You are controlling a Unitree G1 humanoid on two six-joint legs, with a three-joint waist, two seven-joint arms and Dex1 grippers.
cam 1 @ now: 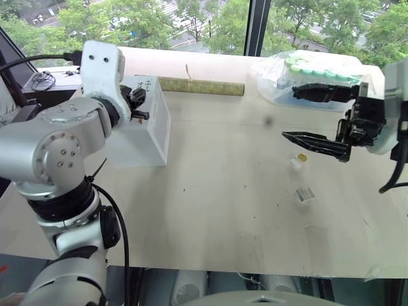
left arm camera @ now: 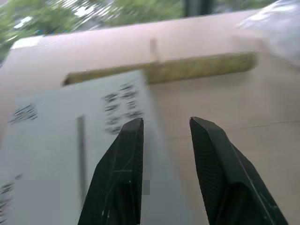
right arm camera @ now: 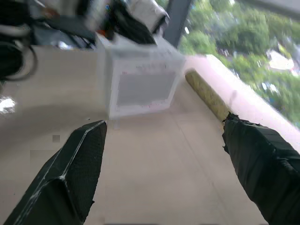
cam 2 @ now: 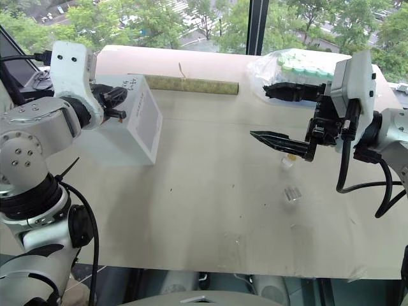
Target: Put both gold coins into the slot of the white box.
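The white box (cam 1: 150, 127) stands at the table's left. Its top face carries printed writing and the thin dark slot (left arm camera: 80, 150). My left gripper (cam 1: 143, 106) hovers level over the box top, just to the right of the slot, open with nothing between its fingers (left arm camera: 122, 164). One gold coin (cam 1: 302, 157) lies flat on the table at the right. My right gripper (cam 1: 289, 113) hangs above and just behind it, pointing left toward the box, open wide and empty. Its lower finger (cam 1: 312, 141) is high over the coin.
Two small clear plastic pieces (cam 1: 296, 164) (cam 1: 305, 194) lie beside the coin. A clear bag of green-capped tubes (cam 1: 312, 73) sits at the back right. An olive roll (cam 1: 201, 86) lies along the far edge by the window. Dark cables (cam 1: 41, 80) are at far left.
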